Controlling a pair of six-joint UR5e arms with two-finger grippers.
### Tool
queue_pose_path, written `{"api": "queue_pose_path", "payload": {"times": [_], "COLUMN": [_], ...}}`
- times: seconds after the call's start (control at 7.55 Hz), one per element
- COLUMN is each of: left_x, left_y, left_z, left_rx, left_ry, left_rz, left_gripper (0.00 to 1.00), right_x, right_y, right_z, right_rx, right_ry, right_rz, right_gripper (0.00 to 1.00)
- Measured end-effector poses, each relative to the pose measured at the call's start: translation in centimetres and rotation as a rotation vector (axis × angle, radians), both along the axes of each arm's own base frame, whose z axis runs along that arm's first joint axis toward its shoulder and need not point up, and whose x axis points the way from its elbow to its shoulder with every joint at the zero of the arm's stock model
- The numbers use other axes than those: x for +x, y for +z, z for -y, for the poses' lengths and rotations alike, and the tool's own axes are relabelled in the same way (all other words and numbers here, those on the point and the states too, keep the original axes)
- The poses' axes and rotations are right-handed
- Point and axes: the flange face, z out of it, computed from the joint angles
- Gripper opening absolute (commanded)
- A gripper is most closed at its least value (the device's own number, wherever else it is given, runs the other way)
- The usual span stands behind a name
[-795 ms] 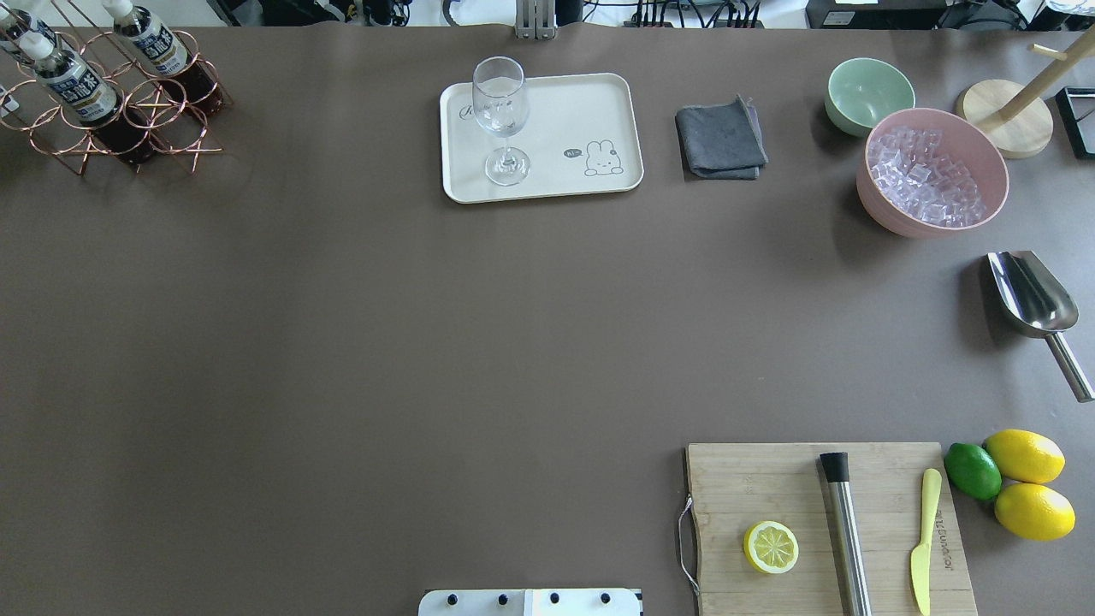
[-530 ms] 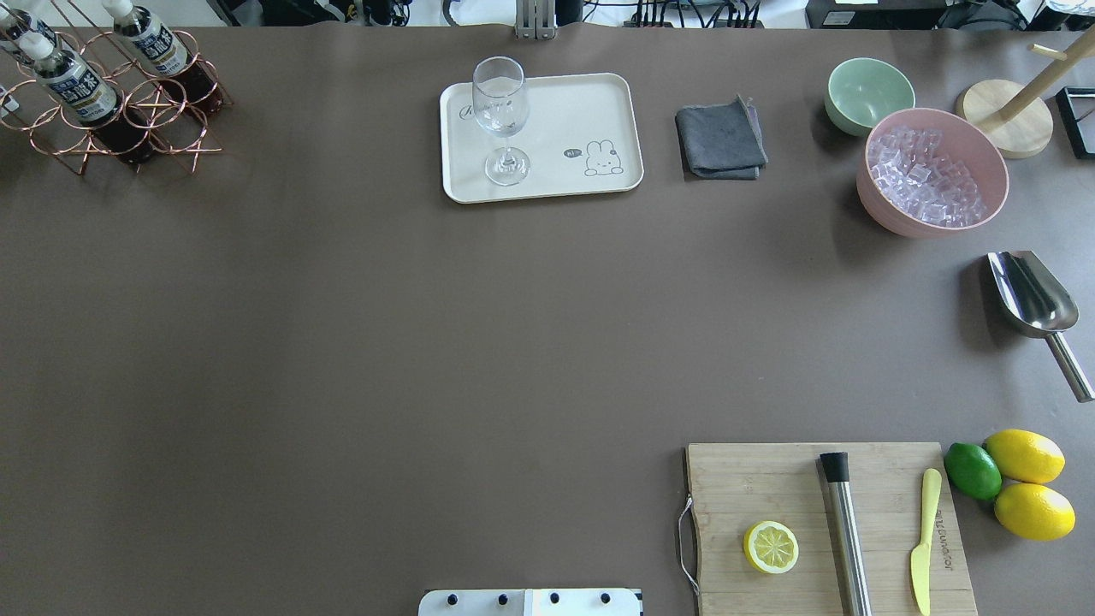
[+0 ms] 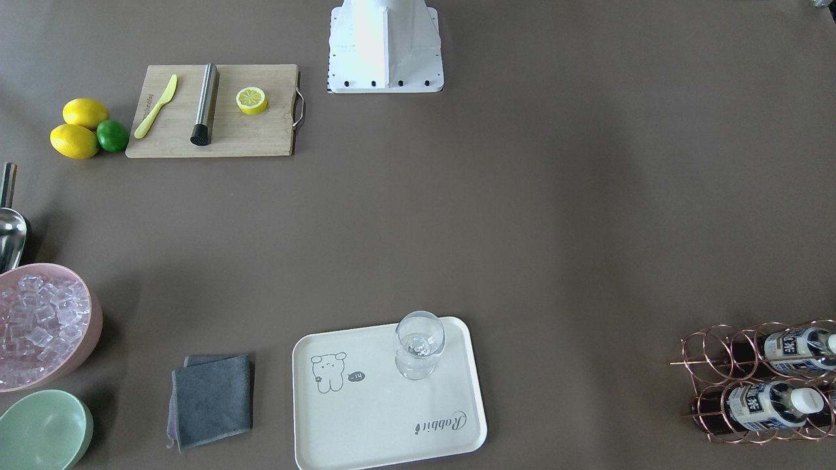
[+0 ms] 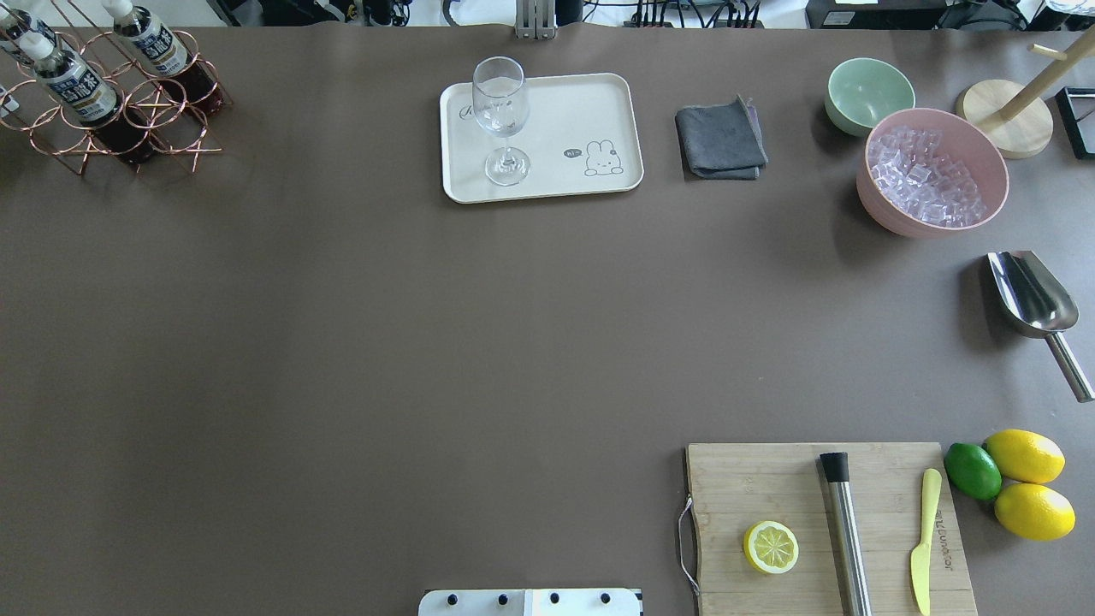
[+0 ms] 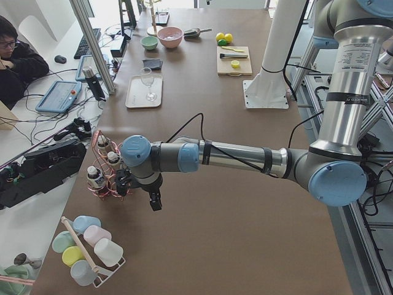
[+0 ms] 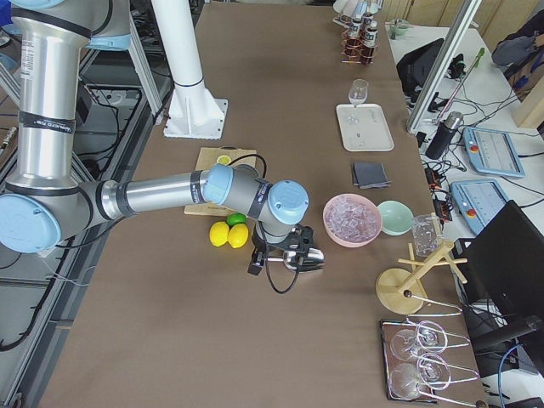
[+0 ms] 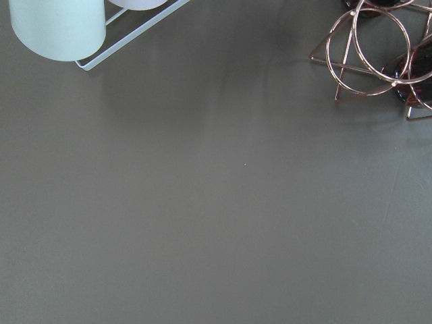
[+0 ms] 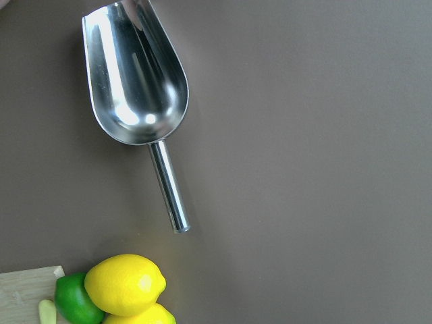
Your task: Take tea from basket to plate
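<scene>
Three tea bottles stand in the copper wire basket (image 4: 162,128) at the table's far left corner; the nearest tea bottle (image 4: 73,85) has a white cap and a navy label. The basket also shows in the front view (image 3: 712,356) and in the left wrist view (image 7: 368,47). The cream Rabbit plate (image 4: 590,111) lies at the far middle with a clear glass (image 4: 500,111) on it. My left gripper (image 5: 136,187) hangs just beside the basket (image 5: 104,178). My right gripper (image 6: 289,255) hovers by the metal scoop. Both are open.
A grey cloth (image 4: 720,139), a pale green bowl (image 4: 868,92) and a pink bowl of ice (image 4: 932,171) sit right of the plate. A metal scoop (image 4: 1031,295), lemons, a lime and a wooden cutting board (image 4: 770,479) lie on the right. A rack of cups (image 5: 86,246) stands near the basket.
</scene>
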Motion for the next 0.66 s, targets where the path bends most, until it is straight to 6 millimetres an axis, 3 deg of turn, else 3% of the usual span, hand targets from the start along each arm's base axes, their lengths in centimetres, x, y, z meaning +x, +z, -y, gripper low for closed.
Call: {"api": "queue_pose_path", "payload": {"times": [0.66], "left_x": [-0.08], "left_y": [-0.44], "left_z": [0.14], "left_rx": [0.020], "left_ry": [0.005], "left_rz": [0.007], "left_gripper": [0.98], "right_x": [0.00], "right_y": [0.00], "right_z": [0.00], "right_rx": [0.000], "right_ry": [0.000], "right_rz": [0.000], "right_gripper": [1.00]}}
